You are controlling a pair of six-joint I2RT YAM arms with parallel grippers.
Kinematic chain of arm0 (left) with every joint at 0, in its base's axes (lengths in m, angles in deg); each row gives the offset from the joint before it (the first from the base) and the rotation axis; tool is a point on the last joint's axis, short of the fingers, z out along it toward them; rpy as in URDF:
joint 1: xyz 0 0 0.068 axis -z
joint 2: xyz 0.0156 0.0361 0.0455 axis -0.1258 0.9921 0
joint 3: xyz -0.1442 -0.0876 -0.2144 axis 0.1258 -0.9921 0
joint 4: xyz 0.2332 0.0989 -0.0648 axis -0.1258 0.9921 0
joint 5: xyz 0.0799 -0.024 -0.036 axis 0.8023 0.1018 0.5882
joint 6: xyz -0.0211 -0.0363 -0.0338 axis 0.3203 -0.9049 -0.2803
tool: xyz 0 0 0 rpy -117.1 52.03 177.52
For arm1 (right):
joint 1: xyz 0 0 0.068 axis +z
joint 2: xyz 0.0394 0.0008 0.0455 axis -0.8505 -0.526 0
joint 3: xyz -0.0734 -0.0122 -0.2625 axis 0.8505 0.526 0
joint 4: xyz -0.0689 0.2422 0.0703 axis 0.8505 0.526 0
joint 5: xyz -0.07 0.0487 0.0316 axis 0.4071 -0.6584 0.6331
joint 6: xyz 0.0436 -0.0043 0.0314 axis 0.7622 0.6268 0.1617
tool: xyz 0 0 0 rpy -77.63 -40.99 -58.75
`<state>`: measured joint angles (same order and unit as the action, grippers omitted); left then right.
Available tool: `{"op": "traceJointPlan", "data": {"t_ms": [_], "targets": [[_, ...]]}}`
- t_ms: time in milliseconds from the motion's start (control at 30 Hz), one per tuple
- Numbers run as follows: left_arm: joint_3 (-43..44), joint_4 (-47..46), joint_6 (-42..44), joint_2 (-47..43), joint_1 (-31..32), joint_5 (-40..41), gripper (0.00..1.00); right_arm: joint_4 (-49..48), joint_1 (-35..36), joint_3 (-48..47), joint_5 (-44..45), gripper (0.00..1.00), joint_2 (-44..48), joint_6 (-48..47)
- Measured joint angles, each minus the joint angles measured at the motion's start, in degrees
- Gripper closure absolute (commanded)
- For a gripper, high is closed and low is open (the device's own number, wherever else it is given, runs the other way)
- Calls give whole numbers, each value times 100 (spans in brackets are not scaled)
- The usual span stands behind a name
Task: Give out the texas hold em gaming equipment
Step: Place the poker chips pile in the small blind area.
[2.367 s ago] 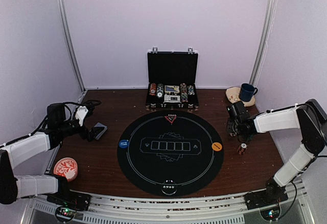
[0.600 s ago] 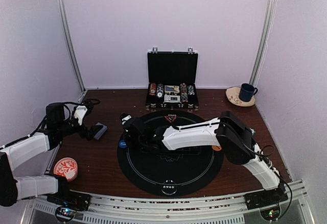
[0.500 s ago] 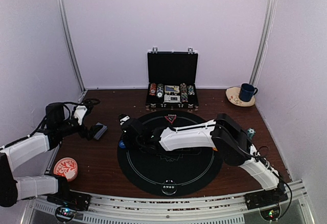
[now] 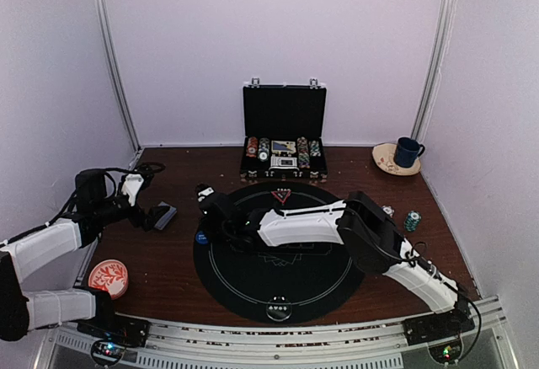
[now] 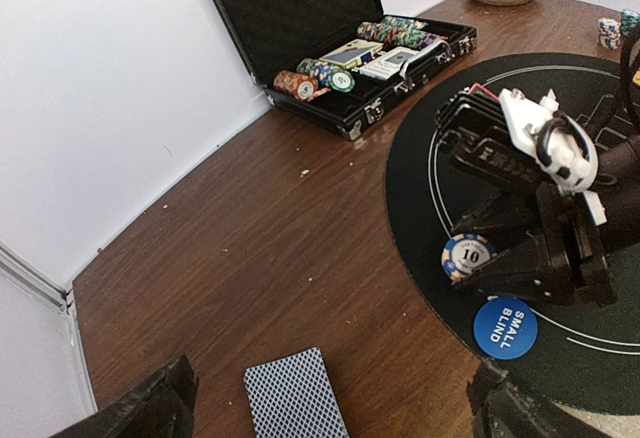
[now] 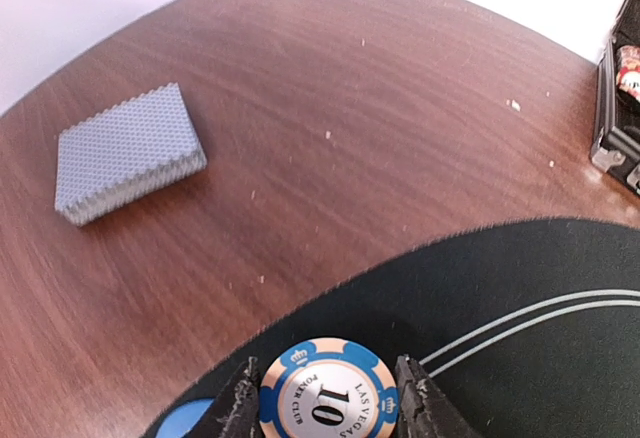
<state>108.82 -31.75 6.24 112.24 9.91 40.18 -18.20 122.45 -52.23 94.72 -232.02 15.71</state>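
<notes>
My right gripper (image 6: 327,400) is shut on a blue and white striped-edge "10" poker chip (image 6: 325,396). It holds the chip low over the left edge of the black round mat (image 4: 278,280), beside the blue "small blind" disc (image 5: 504,327). In the top view the right gripper (image 4: 209,220) reaches far left across the mat. My left gripper (image 5: 330,416) is open well above the table near the grey-blue card deck (image 5: 295,395), which lies on the wood left of the mat. The chip also shows in the left wrist view (image 5: 468,255). A red triangle marker (image 4: 281,195) and a dark disc (image 4: 279,308) sit on the mat.
The open black briefcase (image 4: 284,133) with chip rows stands behind the mat. A red-and-white dish (image 4: 108,276) lies at the near left. A blue mug (image 4: 408,152) on a saucer is at the back right. A small teal chip stack (image 4: 412,220) stands right of the mat.
My right arm swung from the table's right side across the mat to its left edge with the chip. The left arm has stayed by the deck.
</notes>
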Motion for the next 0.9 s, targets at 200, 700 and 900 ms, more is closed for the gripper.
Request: {"op": "traceJointPlan", "data": {"t_ms": [200, 700, 900], "targets": [[0, 0, 0, 0, 0, 0, 2, -52, -11, -391, -52, 70, -201, 22], [-2, 0, 0, 0, 0, 0, 2, 66, -31, -461, -291, 68, -380, 181], [-2, 0, 0, 0, 0, 0, 2, 76, -31, -461, -372, 67, -380, 201]]}}
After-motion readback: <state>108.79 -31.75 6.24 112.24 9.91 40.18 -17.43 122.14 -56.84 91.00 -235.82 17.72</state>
